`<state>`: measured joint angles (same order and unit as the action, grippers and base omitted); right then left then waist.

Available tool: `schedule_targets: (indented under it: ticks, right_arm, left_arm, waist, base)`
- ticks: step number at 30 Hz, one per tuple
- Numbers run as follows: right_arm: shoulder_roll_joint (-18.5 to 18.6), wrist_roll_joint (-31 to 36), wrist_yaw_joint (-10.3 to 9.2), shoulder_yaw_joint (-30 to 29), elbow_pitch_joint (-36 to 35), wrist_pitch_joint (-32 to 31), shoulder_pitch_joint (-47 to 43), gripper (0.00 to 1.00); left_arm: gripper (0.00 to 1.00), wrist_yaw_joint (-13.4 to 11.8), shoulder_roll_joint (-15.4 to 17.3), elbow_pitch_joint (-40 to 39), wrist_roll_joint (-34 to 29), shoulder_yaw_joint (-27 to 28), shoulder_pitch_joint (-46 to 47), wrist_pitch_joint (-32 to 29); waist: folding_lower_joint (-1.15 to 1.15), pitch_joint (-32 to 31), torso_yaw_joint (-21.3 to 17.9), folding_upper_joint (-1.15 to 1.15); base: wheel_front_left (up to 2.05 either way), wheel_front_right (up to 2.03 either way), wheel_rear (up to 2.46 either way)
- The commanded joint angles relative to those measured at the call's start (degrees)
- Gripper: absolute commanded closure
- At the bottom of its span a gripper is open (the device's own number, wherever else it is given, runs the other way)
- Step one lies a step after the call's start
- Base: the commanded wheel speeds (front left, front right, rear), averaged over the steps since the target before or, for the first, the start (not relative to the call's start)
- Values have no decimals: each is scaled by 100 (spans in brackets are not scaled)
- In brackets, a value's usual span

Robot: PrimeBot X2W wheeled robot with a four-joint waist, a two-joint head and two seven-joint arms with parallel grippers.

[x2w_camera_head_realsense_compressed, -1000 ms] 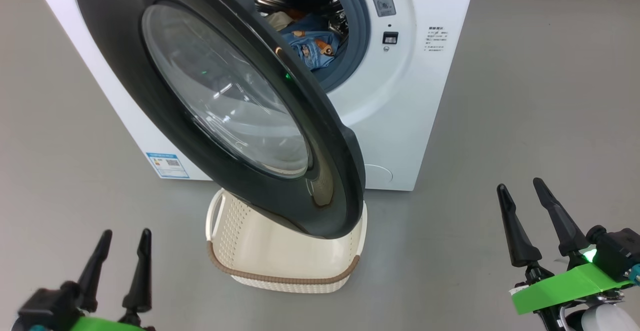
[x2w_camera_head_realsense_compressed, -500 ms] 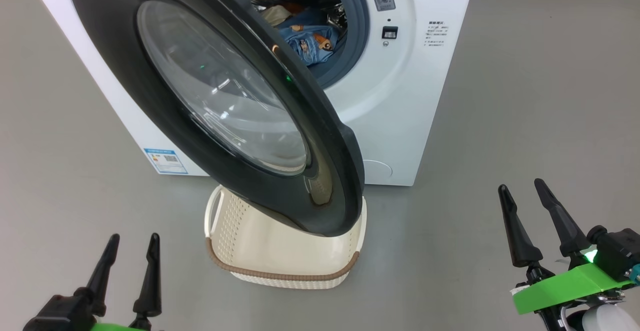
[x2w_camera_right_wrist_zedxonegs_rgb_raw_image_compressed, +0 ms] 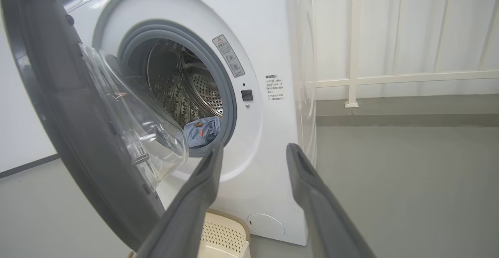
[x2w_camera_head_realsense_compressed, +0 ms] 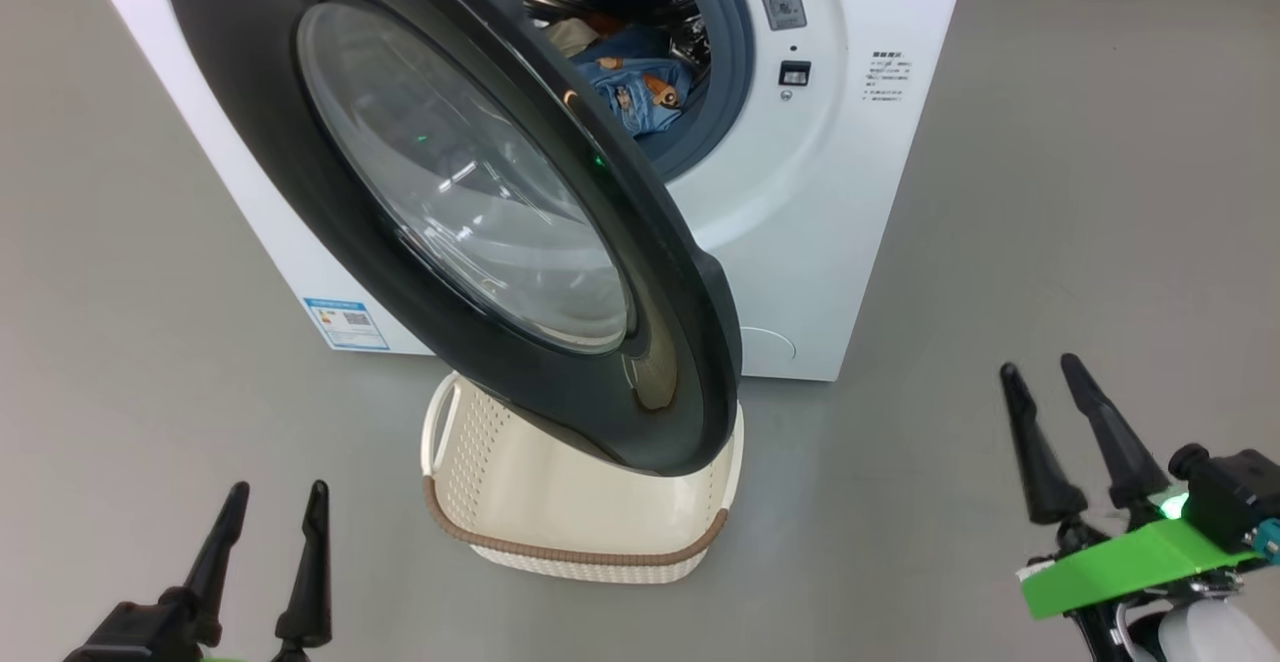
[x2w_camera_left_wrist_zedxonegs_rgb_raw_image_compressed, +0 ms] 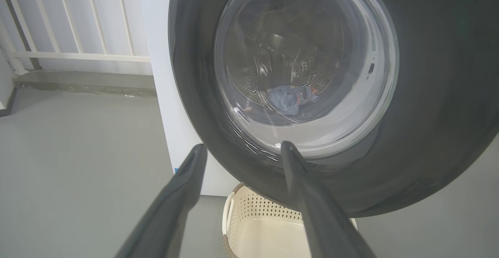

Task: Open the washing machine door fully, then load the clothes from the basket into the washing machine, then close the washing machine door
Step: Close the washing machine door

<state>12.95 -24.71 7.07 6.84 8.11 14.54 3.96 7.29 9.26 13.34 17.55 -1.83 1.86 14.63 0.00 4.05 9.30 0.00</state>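
The washing machine door stands half open, its outer face turned toward the left claw, which looks better placed than the right claw to push it shut. Both claws are spread wide, holding and touching nothing. The clothes lie inside the washing machine — the basket below the door looks empty.

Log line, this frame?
black-rimmed round glass door: half-open | light-blue printed clothes: in steel drum | cream perforated basket: empty | left gripper: open | right gripper: open
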Motion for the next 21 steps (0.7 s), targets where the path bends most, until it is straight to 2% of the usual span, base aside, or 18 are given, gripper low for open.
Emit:
schedule_targets:
  ticks: [1,14,21]
  right_arm:
    - [63,24,42,91,-108,46,254,100]
    - [148,55,42,324,-260,46,755,100]
    - [142,64,42,553,-728,46,1035,100]
  left_arm:
    - [0,20,71,-158,-69,183,48,37]
    - [0,20,92,-255,-112,264,-150,37]
    - [0,20,108,-368,-123,293,-233,37]
  waist:
    - [0,-20,24,0]
    - [0,-235,215,0]
    - [0,-342,313,0]
  base:
    - [0,0,0]
    - [0,0,0]
    - [0,0,0]
